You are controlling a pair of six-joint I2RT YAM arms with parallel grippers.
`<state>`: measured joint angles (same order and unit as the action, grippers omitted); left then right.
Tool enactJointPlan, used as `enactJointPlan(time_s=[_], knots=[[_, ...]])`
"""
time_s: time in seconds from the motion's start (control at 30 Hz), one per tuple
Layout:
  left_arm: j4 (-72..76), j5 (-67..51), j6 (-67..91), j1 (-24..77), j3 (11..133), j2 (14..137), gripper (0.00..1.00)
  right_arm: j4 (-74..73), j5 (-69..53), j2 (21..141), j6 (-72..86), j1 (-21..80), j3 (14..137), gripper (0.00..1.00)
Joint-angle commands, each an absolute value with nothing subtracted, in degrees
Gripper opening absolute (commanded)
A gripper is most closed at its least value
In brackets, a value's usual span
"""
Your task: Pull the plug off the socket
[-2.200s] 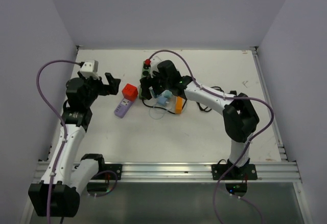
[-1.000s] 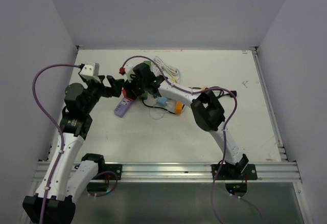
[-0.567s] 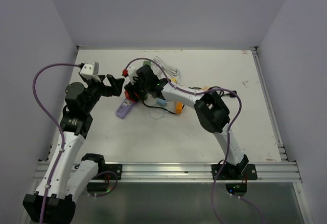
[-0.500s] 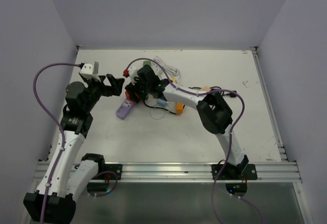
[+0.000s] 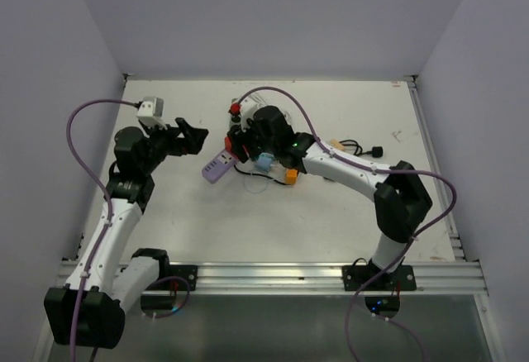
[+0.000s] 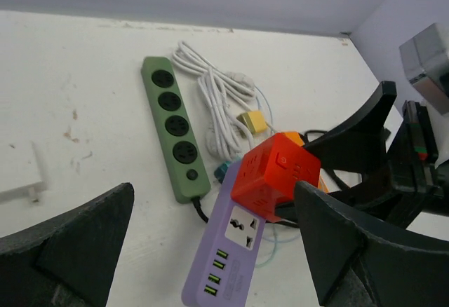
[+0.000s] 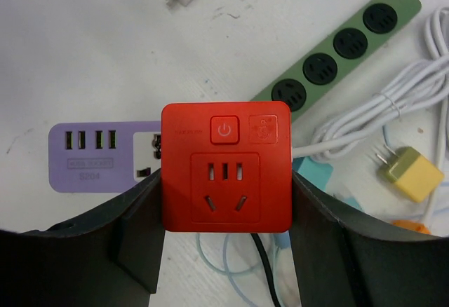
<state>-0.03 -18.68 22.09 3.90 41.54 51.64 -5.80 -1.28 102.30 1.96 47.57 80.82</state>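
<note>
**Top view.** Compared with half a second earlier, the right arm has swung its elbow out to the right and pulled its wrist toward the table's (image 5: pixel 273 230) middle. The right gripper (image 5: pixel 237 137) is clamped on a red cube adapter (image 5: pixel 233 141). The lavender strip (image 5: pixel 216 166) has come with it and now lies aslant, further right than before. The left gripper (image 5: pixel 192 130) has edged closer and sits just left of the cube with its jaws spread wide. An orange strip (image 5: pixel 290 175) and a light-blue plug (image 5: pixel 264 161) lie beneath the right forearm, where they were before. A black plug (image 5: pixel 376 150) sits well off to the right.

**Left wrist.** The dark-green power strip (image 6: pixel 172 135) lies flat on the table with all four round sockets showing and its black cord (image 6: pixel 200 212) leaving the near end. A bundled white cable (image 6: pixel 217 104) and a yellow plug (image 6: pixel 254 120) lie just beside it. The cube covers the lavender strip's far end, and I cannot tell whether it is seated there. A white adapter (image 6: pixel 17 184) lies at the left edge.

**Right wrist.** The cube fills the centre, pinched on both sides. Its square button bears a power symbol, and the faint lettering beside it is unreadable. The lavender strip shows four USB ports and a grey label whose print is too small to read. The green strip runs diagonally at the upper right, behind the cube's corner.
</note>
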Motion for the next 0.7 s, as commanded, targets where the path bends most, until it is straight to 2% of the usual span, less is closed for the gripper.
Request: enactJointPlan(time_s=[0.0, 0.13, 0.17, 0.37, 0.67], knots=[[4.9, -29.9, 24.7, 3.6, 40.3, 55.0, 1.0, -0.4, 2.5, 94.2, 4.4, 46.6, 75.2, 0.0], [8.7, -35.2, 27.7, 5.1, 37.7, 55.5, 1.0, 1.8, 2.8, 88.6, 4.2, 45.9, 70.0, 0.0], [9.4, -36.8, 28.5, 5.4, 37.1, 55.1, 0.95, 1.9, 3.2, 87.7, 4.1, 45.5, 68.3, 0.0], [13.9, -41.4, 33.9, 6.6, 31.7, 55.6, 0.96, 3.7, 0.9, 82.5, 6.7, 41.7, 64.3, 0.0], [20.1, -40.2, 34.4, 12.4, 25.8, 61.5, 0.98, 7.6, -4.0, 78.9, 6.5, 40.9, 59.6, 0.0]])
